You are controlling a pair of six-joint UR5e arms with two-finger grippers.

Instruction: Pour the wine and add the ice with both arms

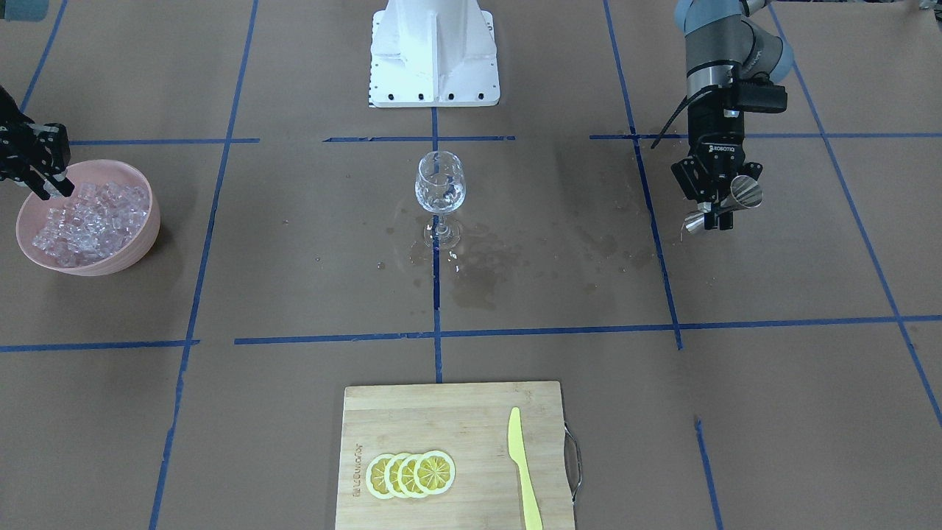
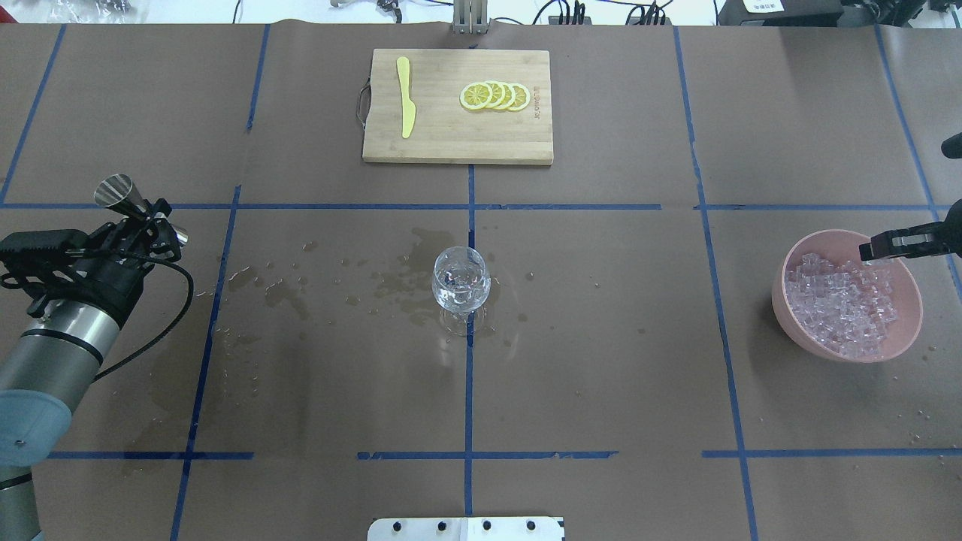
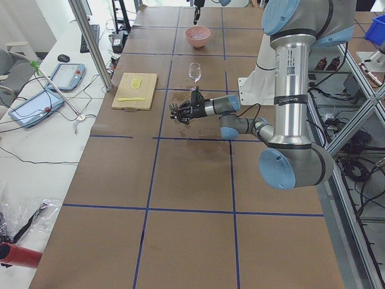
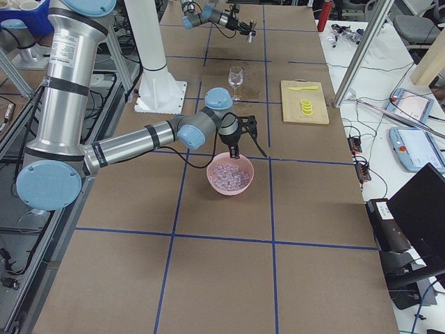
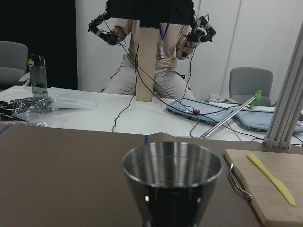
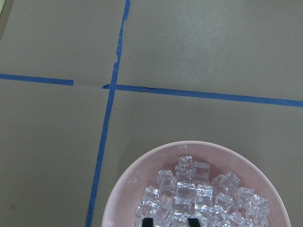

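glass (image 2: 461,279) centre | ice (image 2: 842,308) in bowl (image 2: 827,242), right | board (image 2: 451,139) beyond (knife (image 2: 406,98) atop)

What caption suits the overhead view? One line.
Left gripper holding the jigger, right gripper over the bowl of ice, wine glass between.

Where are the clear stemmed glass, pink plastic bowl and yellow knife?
Clear stemmed glass (image 1: 440,184), front-facing view, its bowl.
Pink plastic bowl (image 1: 140,243), front-facing view, outer wall.
Yellow knife (image 1: 516,438), front-facing view, blade.

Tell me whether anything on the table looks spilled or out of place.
Liquid is spilled. Dark wet patches and droplets surround the wine glass foot and trail across the table cover toward the left gripper, which holds a steel jigger. Nothing else stands out.
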